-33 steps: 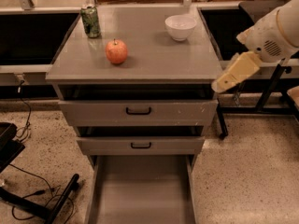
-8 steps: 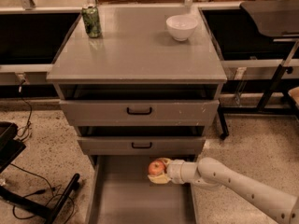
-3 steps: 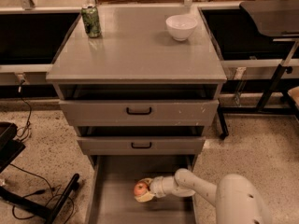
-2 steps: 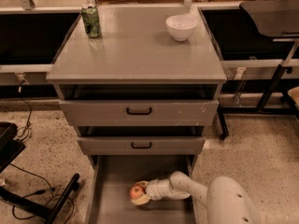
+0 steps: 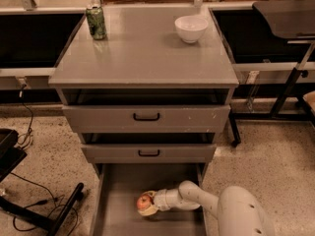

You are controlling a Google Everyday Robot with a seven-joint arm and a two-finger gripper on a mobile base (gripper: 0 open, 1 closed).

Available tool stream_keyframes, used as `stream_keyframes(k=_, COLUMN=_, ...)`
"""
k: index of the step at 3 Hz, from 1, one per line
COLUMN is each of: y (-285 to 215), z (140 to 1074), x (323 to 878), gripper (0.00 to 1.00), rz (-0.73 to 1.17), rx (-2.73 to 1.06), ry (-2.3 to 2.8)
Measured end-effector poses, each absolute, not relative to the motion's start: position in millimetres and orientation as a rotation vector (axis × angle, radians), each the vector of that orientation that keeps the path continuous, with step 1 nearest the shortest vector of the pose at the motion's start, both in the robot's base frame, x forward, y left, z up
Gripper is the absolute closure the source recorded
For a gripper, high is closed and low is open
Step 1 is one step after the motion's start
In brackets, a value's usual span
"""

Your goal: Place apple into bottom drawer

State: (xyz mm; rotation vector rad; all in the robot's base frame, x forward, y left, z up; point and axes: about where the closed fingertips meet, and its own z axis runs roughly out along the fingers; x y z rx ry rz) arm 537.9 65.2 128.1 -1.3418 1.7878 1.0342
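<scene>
The small red-orange apple [image 5: 144, 202] is low inside the open bottom drawer [image 5: 113, 215], a grey tray pulled out below two closed grey drawers. My gripper [image 5: 148, 204] reaches in from the right, its white arm coming from the lower right corner, and is opening around the apple. The apple sits at or just above the drawer floor, left of the middle; I cannot tell if it touches.
On the cabinet top [image 5: 142, 53] stand a green can [image 5: 96, 22] at the back left and a white bowl [image 5: 191, 29] at the back right. A black stand base and cables [image 5: 44, 210] lie on the floor at left. A dark table leg [image 5: 285, 92] stands at right.
The apple went from the cabinet top into my gripper and down into the bottom drawer. In the last second it stayed in the same place.
</scene>
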Motion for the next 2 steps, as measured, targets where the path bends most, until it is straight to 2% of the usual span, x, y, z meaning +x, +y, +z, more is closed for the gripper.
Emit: stream_keyframes(k=2, y=65.3, z=128.1, x=537.9, gripper=0.11, rz=1.034, rx=-1.342, ry=1.788)
